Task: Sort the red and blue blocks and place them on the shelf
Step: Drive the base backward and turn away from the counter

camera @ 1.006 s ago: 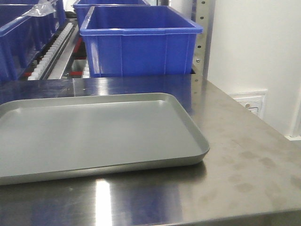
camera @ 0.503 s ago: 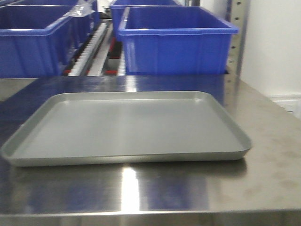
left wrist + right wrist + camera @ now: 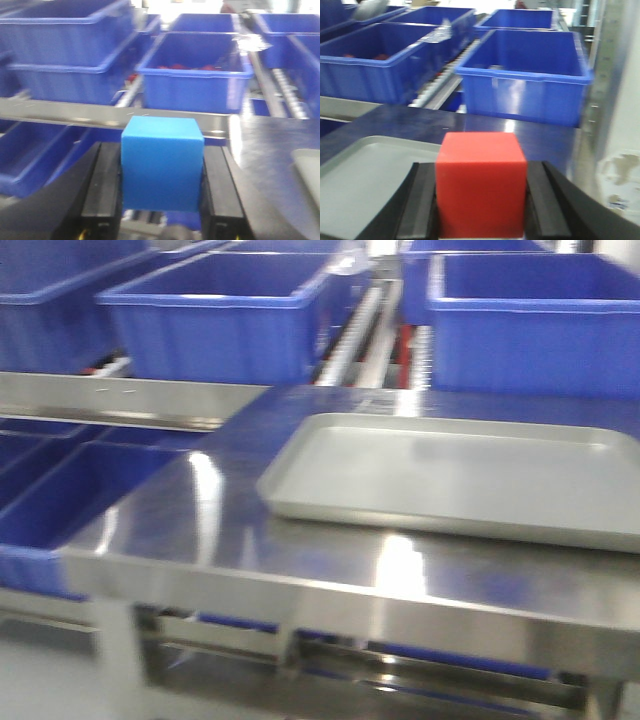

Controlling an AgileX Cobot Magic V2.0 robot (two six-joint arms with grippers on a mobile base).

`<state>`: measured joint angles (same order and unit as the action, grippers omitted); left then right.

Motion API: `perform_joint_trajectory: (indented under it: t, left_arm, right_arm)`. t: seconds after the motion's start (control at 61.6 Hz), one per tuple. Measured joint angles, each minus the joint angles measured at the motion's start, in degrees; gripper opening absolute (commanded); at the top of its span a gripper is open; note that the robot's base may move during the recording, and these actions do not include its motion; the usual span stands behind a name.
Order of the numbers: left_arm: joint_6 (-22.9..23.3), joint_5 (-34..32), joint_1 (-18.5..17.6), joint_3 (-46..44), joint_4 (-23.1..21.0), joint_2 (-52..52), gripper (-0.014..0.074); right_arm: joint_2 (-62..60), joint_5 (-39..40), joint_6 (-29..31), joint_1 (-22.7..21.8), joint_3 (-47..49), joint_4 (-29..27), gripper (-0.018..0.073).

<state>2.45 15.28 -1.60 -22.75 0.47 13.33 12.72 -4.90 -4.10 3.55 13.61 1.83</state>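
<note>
My left gripper (image 3: 162,195) clasps the blue block (image 3: 162,150), with the shelf rail (image 3: 75,111) and blue bins (image 3: 195,92) ahead. My right gripper (image 3: 481,212) grips the red block (image 3: 481,170), the grey tray (image 3: 365,180) on the counter (image 3: 530,135) lying just beyond it.

Our left gripper (image 3: 161,147) fills the bottom of its wrist view with two flat black fingers (image 3: 106,185). They are matte, with straight inner faces and squared tips. Outside each finger a broader dark grey part slants off toward the lower corners of the frame. At the very bottom edge we make out small yellow marks (image 3: 82,233) on both fingers, too blurred to read, and a rounded grey piece (image 3: 172,233) between them. Our right gripper (image 3: 481,167) looks much the same at the bottom of its own view. Its black fingers (image 3: 422,200) have a slightly greyer sheen, and smooth dark outer parts slope toward the lower corners.
</note>
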Motion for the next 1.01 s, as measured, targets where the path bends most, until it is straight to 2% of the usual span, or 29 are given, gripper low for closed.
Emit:
perform_joint_trajectory:
  t: [1.006]
  left_arm:
    - [0.0, 0.0, 0.0, 0.0, 0.0, -0.1, 0.0132]
  right_arm:
    - [0.0, 0.0, 0.0, 0.0, 0.0, 0.0, 0.0077]
